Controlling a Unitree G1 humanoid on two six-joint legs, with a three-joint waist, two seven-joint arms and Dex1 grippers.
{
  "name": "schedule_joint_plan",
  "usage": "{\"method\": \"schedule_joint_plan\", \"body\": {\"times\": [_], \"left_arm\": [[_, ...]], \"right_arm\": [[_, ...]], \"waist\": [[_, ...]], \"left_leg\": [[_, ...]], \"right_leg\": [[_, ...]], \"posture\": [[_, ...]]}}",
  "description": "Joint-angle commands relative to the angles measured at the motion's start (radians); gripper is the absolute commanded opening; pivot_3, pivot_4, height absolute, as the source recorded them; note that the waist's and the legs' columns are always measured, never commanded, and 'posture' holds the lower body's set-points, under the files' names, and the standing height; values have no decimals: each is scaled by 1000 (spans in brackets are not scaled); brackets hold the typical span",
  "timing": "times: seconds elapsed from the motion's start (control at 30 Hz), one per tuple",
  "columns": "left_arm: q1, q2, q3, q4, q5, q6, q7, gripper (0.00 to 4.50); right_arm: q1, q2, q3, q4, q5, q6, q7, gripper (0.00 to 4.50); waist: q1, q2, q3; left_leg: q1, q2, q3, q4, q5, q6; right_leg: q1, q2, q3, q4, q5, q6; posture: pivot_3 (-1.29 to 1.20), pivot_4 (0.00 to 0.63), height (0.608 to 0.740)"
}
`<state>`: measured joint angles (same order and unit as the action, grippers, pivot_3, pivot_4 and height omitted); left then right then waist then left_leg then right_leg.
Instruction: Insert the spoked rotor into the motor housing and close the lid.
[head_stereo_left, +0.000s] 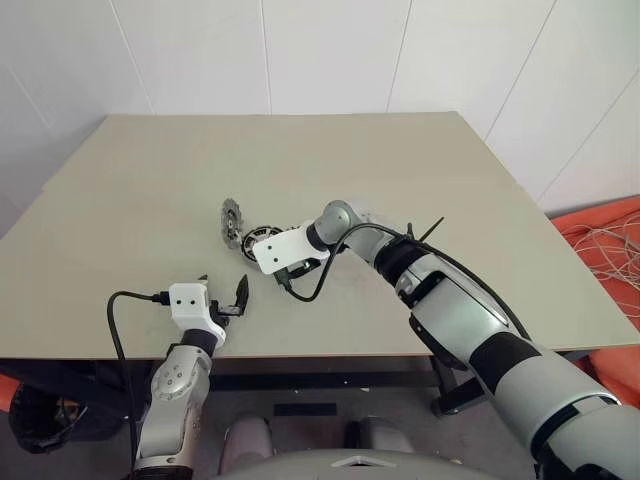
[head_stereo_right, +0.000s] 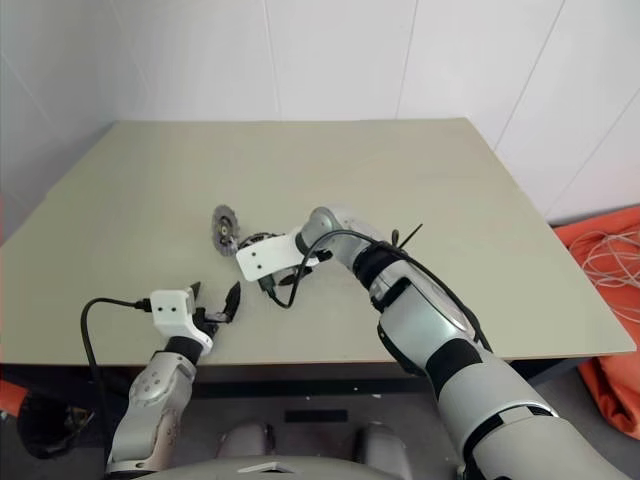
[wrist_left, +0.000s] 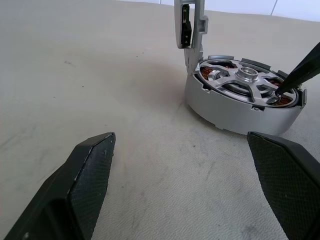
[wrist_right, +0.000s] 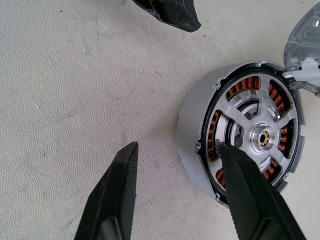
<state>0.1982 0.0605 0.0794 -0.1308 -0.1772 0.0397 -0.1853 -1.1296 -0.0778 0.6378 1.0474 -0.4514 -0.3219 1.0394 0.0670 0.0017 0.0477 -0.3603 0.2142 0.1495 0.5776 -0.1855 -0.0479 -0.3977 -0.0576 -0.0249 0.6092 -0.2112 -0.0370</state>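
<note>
Tabletop (head_stereo_left: 150, 180), wrist-seen spoked rotor (wrist_right: 252, 132) inside motor housing (wrist_right: 192, 135)

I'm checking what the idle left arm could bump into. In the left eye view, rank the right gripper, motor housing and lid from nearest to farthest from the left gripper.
1. Right gripper, over the housing's near side, ahead and right of the left gripper.
2. Motor housing, just behind it, holding the spoked rotor.
3. Lid, raised at the housing's far left side.

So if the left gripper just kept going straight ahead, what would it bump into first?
Probably the motor housing, which sits ahead of the open left gripper with the spoked rotor inside; only bare table lies between them.
</note>
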Motion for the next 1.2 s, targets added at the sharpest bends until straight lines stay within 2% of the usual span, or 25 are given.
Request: {"method": "schedule_joint_plan", "body": {"times": [0.03,0.17,0.2,0.23,0.5,0.73,1.0,1.2], "left_arm": [[-8,1,1,-23,-2,-29,-1,4500],[-9,1,2,-18,-2,-32,-4,4500],[-9,1,2,-18,-2,-32,-4,4500],[-9,2,2,-18,-2,-33,-4,4500],[-12,4,3,-13,-3,-35,-6,4500],[-15,5,4,-12,-7,-30,-8,4500],[-19,5,-2,-19,-10,-16,-12,4500],[-23,6,-3,-35,-15,5,-13,4500]], "right_arm": [[-37,-1,-20,-3,-1,-11,-7,1730],[-38,0,-26,-1,0,-10,-10,331],[-39,1,-29,-2,1,-9,-11,62],[-39,2,-31,-2,2,-9,-11,5],[-30,4,-51,-16,18,1,-24,5],[22,-45,-110,-144,69,100,26,5],[193,-210,-139,-548,122,343,192,5],[309,-307,-182,-860,192,633,291,5]], "waist": [[0,0,0],[1,0,0],[1,0,0],[0,0,0],[0,0,0],[2,1,0],[4,0,1],[3,-1,1]], "left_leg": [[0,0,0,0,0,0],[0,0,0,0,0,0],[0,0,0,0,0,0],[-1,0,0,0,0,1],[-3,1,0,1,0,1],[-5,1,0,2,-1,1],[-6,1,0,4,-1,2],[-5,1,0,4,-1,2]], "right_leg": [[0,0,0,0,0,0],[0,0,0,0,0,0],[0,0,0,0,0,0],[-1,0,0,0,0,0],[-3,0,-1,0,0,-1],[-3,0,-1,0,0,-1],[-3,0,-1,0,0,-1],[-3,0,-1,0,0,-1]], "posture": [[0,0,740],[0,0,740],[0,0,740],[0,0,740],[0,0,740],[0,0,740],[0,0,740],[0,0,740]]}}
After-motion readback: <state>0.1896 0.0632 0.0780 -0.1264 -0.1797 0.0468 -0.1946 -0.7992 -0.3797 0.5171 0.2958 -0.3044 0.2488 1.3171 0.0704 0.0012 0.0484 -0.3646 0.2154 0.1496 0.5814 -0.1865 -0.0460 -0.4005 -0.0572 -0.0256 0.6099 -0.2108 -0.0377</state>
